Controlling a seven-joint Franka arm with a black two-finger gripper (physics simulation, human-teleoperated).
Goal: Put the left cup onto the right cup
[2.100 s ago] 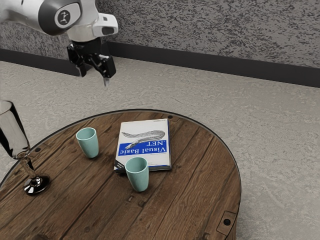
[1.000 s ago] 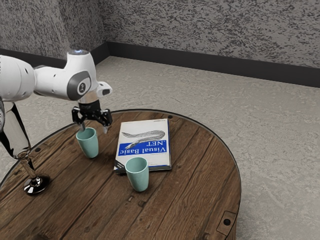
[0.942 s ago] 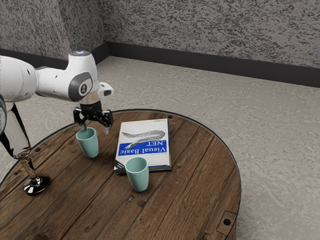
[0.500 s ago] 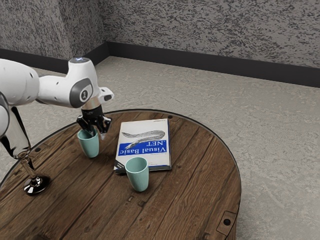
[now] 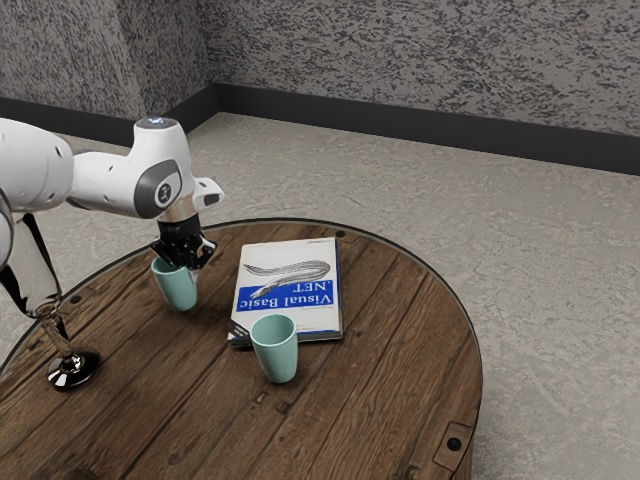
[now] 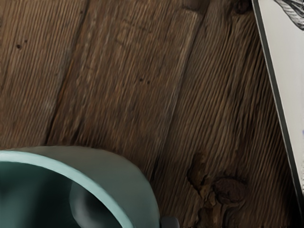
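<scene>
Standing at the exterior view's far left of the bench [image 5: 380, 400]: wine glass [image 5: 40, 300]. Next, left cup [image 5: 176, 290] upright on the wood, fingers [image 5: 186, 254] clamped on its rim. Then book [image 5: 290, 285]; right cup [image 5: 275, 350] just beside its near corner.

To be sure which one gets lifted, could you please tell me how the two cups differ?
The left cup has the gripper at its rim, fingers shut on its wall; the right cup stands free. The left cup stands apart from the book; the right cup stands at the book's near corner. Both are teal, upright, on the wooden table.
</scene>
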